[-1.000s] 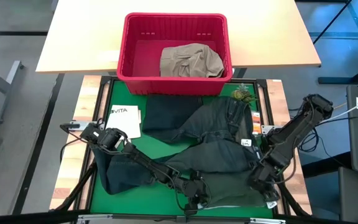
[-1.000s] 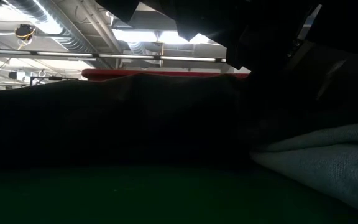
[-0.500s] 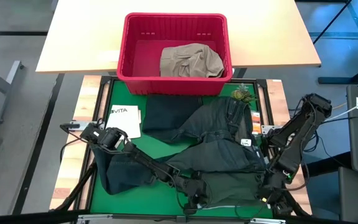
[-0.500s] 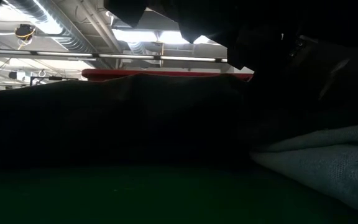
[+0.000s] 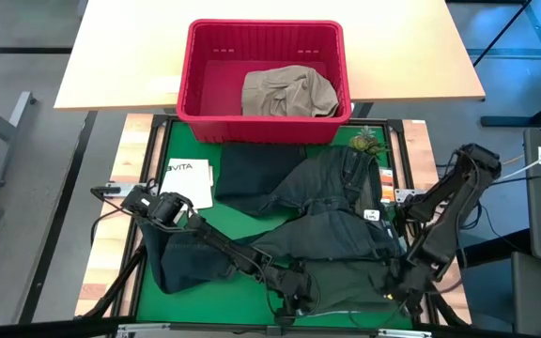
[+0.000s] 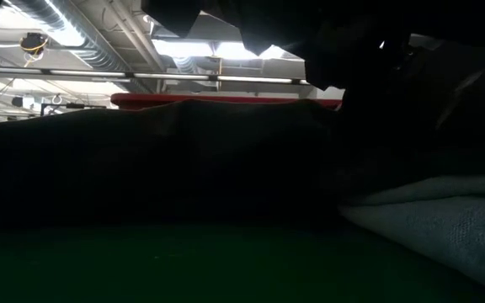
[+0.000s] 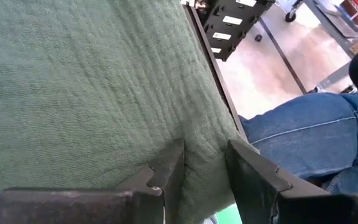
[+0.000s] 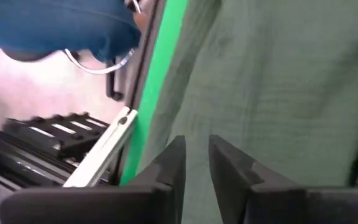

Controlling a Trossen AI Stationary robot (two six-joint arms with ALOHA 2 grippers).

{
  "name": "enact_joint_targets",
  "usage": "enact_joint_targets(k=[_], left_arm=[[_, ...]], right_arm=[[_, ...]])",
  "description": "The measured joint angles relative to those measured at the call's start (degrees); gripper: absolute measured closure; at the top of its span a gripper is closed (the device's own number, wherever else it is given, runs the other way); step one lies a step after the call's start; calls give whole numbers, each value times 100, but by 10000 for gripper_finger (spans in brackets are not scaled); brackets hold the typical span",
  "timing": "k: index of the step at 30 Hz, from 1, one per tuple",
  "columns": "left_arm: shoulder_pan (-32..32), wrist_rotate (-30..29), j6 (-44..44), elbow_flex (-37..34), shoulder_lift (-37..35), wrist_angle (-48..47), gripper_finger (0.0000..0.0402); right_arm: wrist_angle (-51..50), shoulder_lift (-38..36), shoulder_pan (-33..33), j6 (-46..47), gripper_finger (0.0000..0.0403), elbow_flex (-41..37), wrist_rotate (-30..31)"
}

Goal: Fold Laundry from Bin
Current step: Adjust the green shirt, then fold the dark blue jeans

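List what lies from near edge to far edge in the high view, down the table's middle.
left gripper → dark green garment → dark folded piece → red bin holding the khaki garment

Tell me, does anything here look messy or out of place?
The dark garments lie rumpled and overlapping across the green mat, not flat. A khaki piece sits crumpled in the red bin. A small green clump beside the bin looks stray; what it is I cannot tell.
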Motion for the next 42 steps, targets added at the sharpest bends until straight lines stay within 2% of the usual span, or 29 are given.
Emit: enact_joint_targets(k=[5, 11, 16, 21, 26, 34, 38, 42], left_arm=[[-2, 10, 2, 0, 0, 0, 285], [-7, 10, 2, 0, 0, -2, 285], [-7, 14, 2, 0, 0, -1, 285], [-13, 42, 2, 0, -56, -28, 285], [-33, 87, 42, 0, -326, -77, 285], [43, 50, 117, 0, -775, -395, 285], [146, 3, 395, 0, -1060, -866, 285], [289, -123, 721, 0, -1292, -1143, 285]], right_arm=[[-17, 514, 164, 47, 353, 0, -344], [335, 969, 440, 58, 368, -2, -1234], [659, 961, 526, 61, 378, 1, -1803], [651, 714, 509, 149, 390, 69, -1885], [47, 458, 511, 108, 400, 525, -1466], [-1820, 309, 511, -132, 390, 1316, 427], [-2139, 307, 509, -129, 389, 1364, 955], [-2337, 311, 458, -93, 385, 1364, 1000]])
